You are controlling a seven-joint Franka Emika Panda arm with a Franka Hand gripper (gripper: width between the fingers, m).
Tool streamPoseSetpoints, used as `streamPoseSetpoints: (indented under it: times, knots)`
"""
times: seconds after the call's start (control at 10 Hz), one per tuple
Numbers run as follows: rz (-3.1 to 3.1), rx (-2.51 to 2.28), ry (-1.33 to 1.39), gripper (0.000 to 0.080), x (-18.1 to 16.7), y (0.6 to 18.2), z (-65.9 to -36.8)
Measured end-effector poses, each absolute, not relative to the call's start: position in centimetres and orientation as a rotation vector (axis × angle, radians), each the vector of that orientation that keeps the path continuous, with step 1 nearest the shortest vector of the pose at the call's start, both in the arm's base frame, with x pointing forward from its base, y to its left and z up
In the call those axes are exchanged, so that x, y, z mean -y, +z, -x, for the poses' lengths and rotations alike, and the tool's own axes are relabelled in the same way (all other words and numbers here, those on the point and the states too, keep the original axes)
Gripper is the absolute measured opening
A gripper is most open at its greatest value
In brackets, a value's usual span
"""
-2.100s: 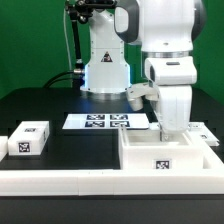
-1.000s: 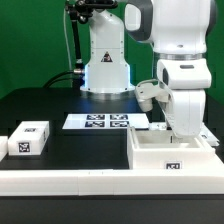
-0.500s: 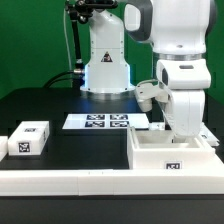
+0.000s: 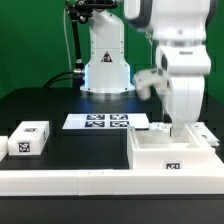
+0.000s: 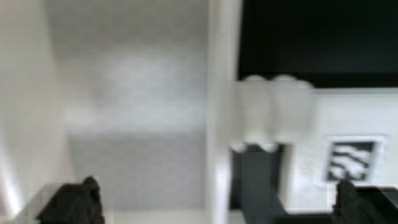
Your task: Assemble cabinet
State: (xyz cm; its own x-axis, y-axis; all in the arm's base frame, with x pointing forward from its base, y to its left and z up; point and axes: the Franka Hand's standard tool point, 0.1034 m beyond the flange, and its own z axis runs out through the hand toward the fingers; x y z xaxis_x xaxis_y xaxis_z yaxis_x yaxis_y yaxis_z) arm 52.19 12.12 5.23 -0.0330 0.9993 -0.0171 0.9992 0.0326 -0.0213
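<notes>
The cabinet shell (image 4: 160,160), a large white open box with a tag on its front wall, stands at the exterior view's right, behind the front rail. My gripper (image 4: 178,129) is down inside it beside its far wall, open and holding nothing. In the wrist view the two dark fingertips (image 5: 71,203) sit wide apart, with the gripper (image 5: 217,205) beside the shell's white wall and grey inside (image 5: 134,110). One small white tagged block (image 4: 28,138) lies far off at the exterior view's left. Another white block is partly in view at the far left edge.
The marker board (image 4: 105,122) lies mid-table before the robot base. A long low white rail (image 4: 70,182) runs along the front. A small white part (image 4: 207,133) lies right of the shell. A ridged white piece (image 5: 276,110) and a tag (image 5: 356,158) show beside the shell's wall.
The shell first shifted toward the exterior view's right with my arm. Since half a second ago my hand has lifted and turned at the shell, which stays in place.
</notes>
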Motion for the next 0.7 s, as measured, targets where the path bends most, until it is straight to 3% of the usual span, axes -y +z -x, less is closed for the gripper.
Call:
streamPoseSetpoints:
  times: [0.1, 0.3, 0.5, 0.7]
  knots:
    - [2.188, 2.261, 0.050, 0.0649, -11.8, 6.2, -51.3]
    - [2.287, 2.204, 0.032, 0.0649, -9.5, 8.8, -54.4]
    - [2.258, 2.199, 0.094, 0.0649, -9.7, 8.1, -52.9]
    - [2.280, 2.204, 0.036, 0.0649, -9.7, 7.9, -53.5]
